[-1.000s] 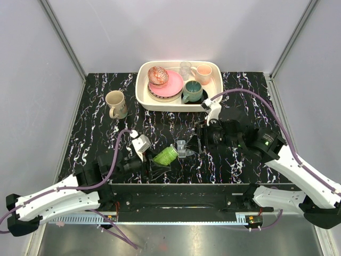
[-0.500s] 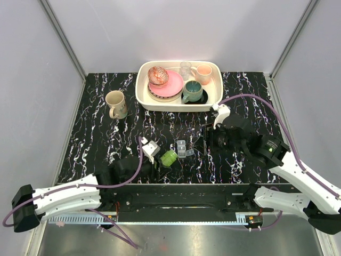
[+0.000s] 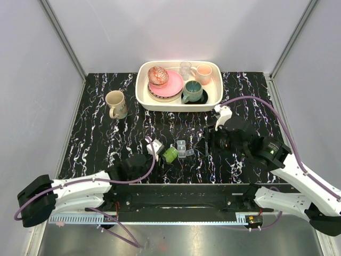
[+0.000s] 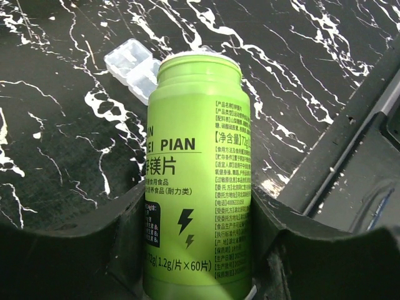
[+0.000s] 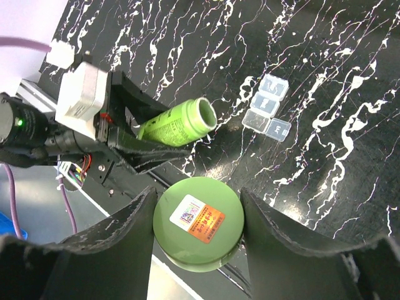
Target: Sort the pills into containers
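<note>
Surface: black marble-veined table (image 3: 106,138) inside pale grey walls.
Left gripper (image 3: 164,156): fingers clamped on the sides of the green bottle (image 4: 199,162), near the table's front edge.
Green bottle: uncapped and tilted, with its open mouth pointing toward the containers.
Right gripper (image 3: 204,145): fingers closed on the round green lid (image 5: 199,223), label side facing the wrist camera, held above the table to the right of the containers.
Containers (image 5: 267,106): clear strip of 3 small square compartments, lying flat on the table between the 2 grippers, just beside the bottle's mouth. At least 1 flap lid is open.
Pills: too small to make out in any view.
Tray (image 3: 143,96): cream, at the back centre, holding a pink plate, a patterned bowl, a teal mug, a pink cup and a clear glass.
Beige mug (image 3: 115,103): upright on the table, left of the tray.
</note>
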`<act>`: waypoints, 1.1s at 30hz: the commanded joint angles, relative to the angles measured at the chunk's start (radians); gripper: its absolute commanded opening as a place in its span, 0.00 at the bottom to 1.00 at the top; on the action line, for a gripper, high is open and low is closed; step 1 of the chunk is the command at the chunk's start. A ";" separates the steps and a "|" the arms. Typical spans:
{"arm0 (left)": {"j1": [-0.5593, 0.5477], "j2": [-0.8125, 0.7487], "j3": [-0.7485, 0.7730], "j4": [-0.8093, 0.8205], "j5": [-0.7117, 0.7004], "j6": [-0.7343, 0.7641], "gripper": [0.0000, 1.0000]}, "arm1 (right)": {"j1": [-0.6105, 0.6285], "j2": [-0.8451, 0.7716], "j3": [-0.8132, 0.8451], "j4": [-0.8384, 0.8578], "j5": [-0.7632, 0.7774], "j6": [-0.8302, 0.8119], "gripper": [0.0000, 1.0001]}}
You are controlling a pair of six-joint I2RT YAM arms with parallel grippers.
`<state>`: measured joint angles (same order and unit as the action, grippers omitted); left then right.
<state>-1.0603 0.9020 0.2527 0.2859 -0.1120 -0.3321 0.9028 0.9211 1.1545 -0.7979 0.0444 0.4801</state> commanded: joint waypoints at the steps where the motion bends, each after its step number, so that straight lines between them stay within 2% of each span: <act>1: 0.107 0.046 -0.001 0.196 0.103 0.012 0.00 | 0.005 -0.014 -0.006 0.026 0.023 -0.009 0.00; 5: 0.167 0.103 0.017 0.213 0.216 0.021 0.00 | 0.005 -0.010 -0.012 0.023 0.031 -0.023 0.00; 10: 0.174 0.182 0.059 0.203 0.256 0.045 0.00 | 0.004 -0.019 -0.030 0.022 0.044 -0.032 0.00; 33: 0.174 0.348 0.158 0.113 0.215 0.114 0.00 | 0.004 -0.028 -0.055 0.011 0.075 -0.038 0.00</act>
<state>-0.8902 1.2266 0.3477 0.3851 0.1020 -0.2581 0.9028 0.9016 1.1046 -0.8070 0.0898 0.4511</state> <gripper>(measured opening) 0.561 0.578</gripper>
